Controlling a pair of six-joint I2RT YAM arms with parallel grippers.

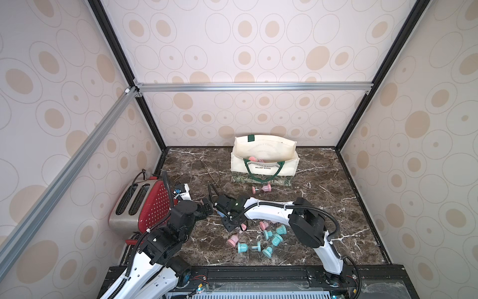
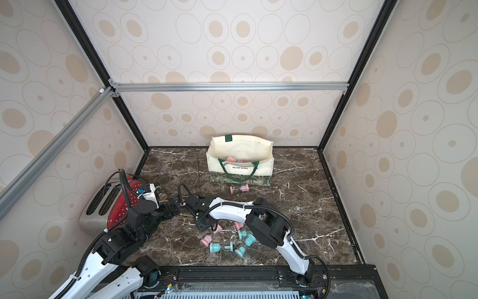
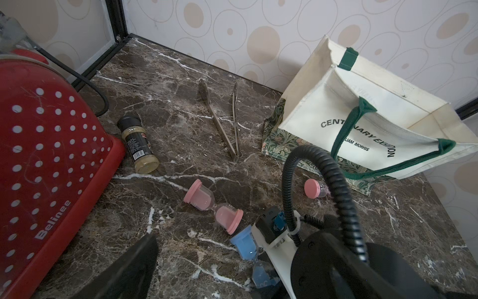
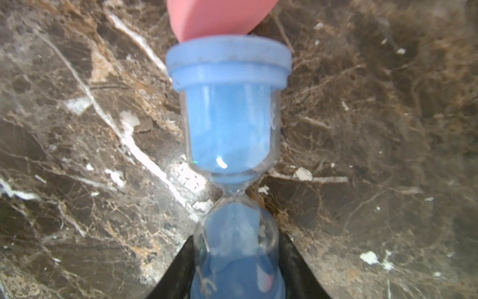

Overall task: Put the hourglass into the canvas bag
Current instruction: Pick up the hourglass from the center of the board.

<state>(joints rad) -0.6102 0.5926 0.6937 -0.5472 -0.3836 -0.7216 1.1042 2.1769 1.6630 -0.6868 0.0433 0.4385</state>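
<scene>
Grasping step: right tool [image 4: 236, 274] clenched on one bulb of the blue-capped clear plastic hourglass [image 4: 227, 124].
Hourglass place: lying on the dark marble table [image 1: 323, 207], well apart from the cream canvas bag with green handles [image 1: 239, 165], on its robot side.
Next move: lift clear, carry above the bag's open mouth, let go.
Bag contents: pink-capped hourglasses [image 1: 252, 158] show inside; number unclear.
Left tool [image 1: 208, 209]: open and empty.

The dark marble tabletop [image 1: 336, 207] carried a cream canvas bag [image 1: 265, 168] at the back. A red toaster [image 1: 139, 204] stood at the left, a spice jar [image 3: 137, 145] lying beside it. Metal tongs [image 3: 225, 121] lay near the bag. Scattered hourglasses filled the front: teal hourglasses [image 1: 249, 247] and a pink hourglass [image 3: 213, 205] whose cap touched a blue hourglass [image 3: 245, 243].
</scene>
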